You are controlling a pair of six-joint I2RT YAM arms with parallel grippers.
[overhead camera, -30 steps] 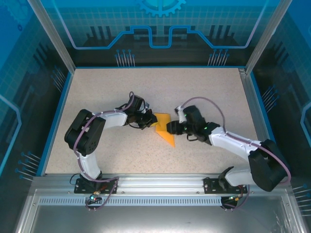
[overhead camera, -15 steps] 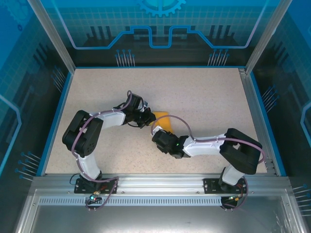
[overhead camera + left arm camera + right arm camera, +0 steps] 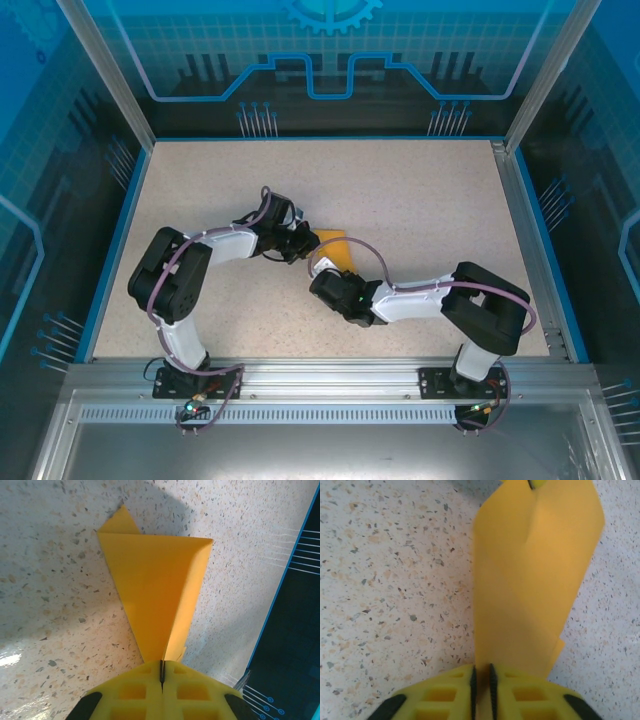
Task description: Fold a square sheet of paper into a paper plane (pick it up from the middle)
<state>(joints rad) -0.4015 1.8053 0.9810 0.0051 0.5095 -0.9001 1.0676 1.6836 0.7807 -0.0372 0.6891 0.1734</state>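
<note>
A wide speckled beige table (image 3: 420, 190) stands inside a cabinet with blue printed walls (image 3: 330, 60). Along the near edge runs a metal rail (image 3: 330, 372), and the two arms are fixed on it.

The left arm (image 3: 175, 275) rises from the near left and bends to the right, toward the middle of the table. The right arm (image 3: 485, 305) folds sharply at its elbow on the near right and reaches left, low over the surface. Both wrists meet close together, a little left of the middle.

Between them lies the paper (image 3: 335, 243), orange-yellow, already folded into a long narrow shape with one wide end and one pointed end. It is bent and partly raised off the table, with a crease running along its length.

The left gripper (image 3: 161, 669) is clenched on the pointed end: its yellow fingers (image 3: 135, 690) meet with only a thin dark line between them, and the tip of the paper goes into that line.

The right gripper (image 3: 481, 674) takes the other end. Its jaws are almost together, and the edge of the paper passes into the thin gap between them, so it grasps the paper too.
</note>
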